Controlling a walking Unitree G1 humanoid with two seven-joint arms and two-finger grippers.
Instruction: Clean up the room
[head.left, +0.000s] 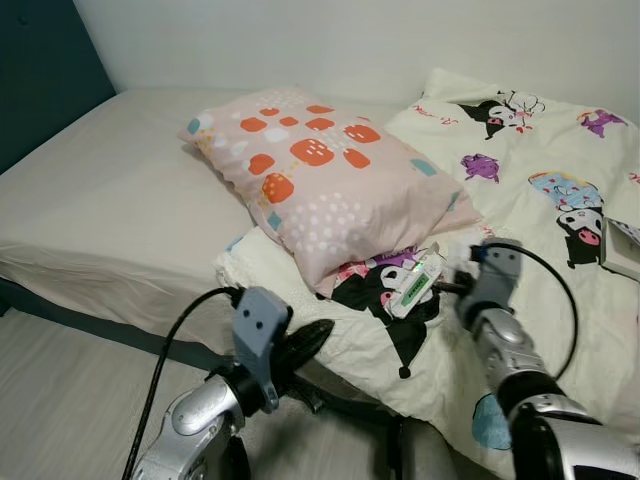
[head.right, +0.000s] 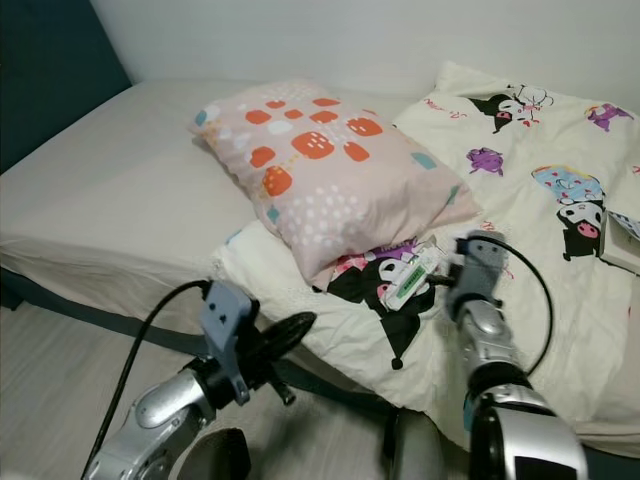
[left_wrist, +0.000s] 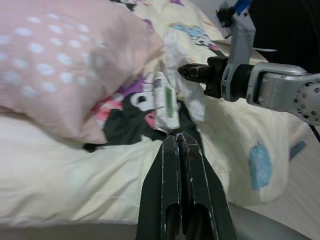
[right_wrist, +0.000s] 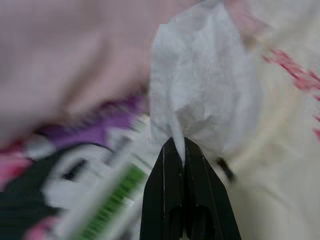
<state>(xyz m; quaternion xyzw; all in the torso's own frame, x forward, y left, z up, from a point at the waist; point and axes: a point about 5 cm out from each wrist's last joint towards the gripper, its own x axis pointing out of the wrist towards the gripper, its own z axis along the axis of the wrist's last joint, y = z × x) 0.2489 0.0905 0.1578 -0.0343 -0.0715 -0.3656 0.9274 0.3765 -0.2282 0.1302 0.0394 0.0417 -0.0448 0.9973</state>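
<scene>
A white wipes pack (head.left: 415, 283) with a green label lies on the cartoon-print blanket (head.left: 540, 180), just below the pink pillow (head.left: 320, 170). My right gripper (head.left: 445, 287) is at the pack's right side, shut on a white wipe (right_wrist: 205, 85) that hangs beside the pack (right_wrist: 107, 210). The left wrist view shows the same wipe (left_wrist: 177, 65) held at the right gripper's tips. My left gripper (head.left: 322, 330) is shut with nothing in it. It hangs over the blanket's edge at the side of the bed, pointing toward the pack (left_wrist: 167, 97).
The pillow rests partly on the blanket and partly on the beige mattress (head.left: 110, 190). A dark headboard (head.left: 40, 70) stands at the far left. A flat grey-white object (head.left: 625, 250) lies on the blanket at the right edge. Pale wood floor (head.left: 60, 400) runs along the bedside.
</scene>
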